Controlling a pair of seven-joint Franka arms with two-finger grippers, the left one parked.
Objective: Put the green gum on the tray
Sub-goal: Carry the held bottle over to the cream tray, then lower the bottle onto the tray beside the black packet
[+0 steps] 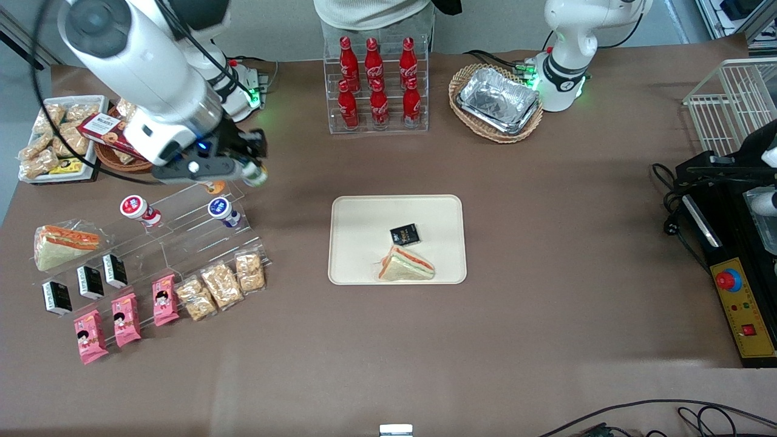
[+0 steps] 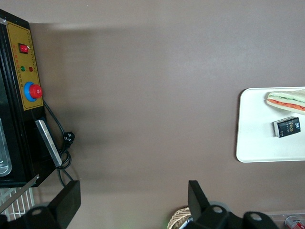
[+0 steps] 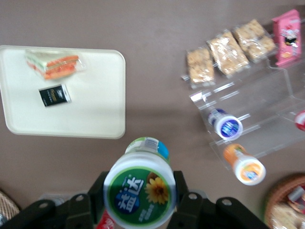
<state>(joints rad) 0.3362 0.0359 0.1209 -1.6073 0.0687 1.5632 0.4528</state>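
My right gripper (image 1: 252,173) is shut on the green gum (image 1: 255,176), a small white bottle with a green-rimmed lid. It holds the bottle in the air above the clear acrylic stand (image 1: 182,224), toward the working arm's end of the table. In the right wrist view the green gum (image 3: 139,190) sits between the two black fingers (image 3: 97,193), lid toward the camera. The cream tray (image 1: 352,267) lies at the table's middle, apart from the gripper, with a sandwich (image 1: 405,265) and a small black packet (image 1: 405,233) on it. The tray also shows in the right wrist view (image 3: 95,109).
The acrylic stand holds a red-lidded bottle (image 1: 137,208), a blue-lidded bottle (image 1: 222,210), an orange-lidded bottle (image 3: 248,167), snack bars, pink packets and black packets. A rack of red cola bottles (image 1: 377,85) and a wicker basket with a foil tray (image 1: 498,100) stand farther back.
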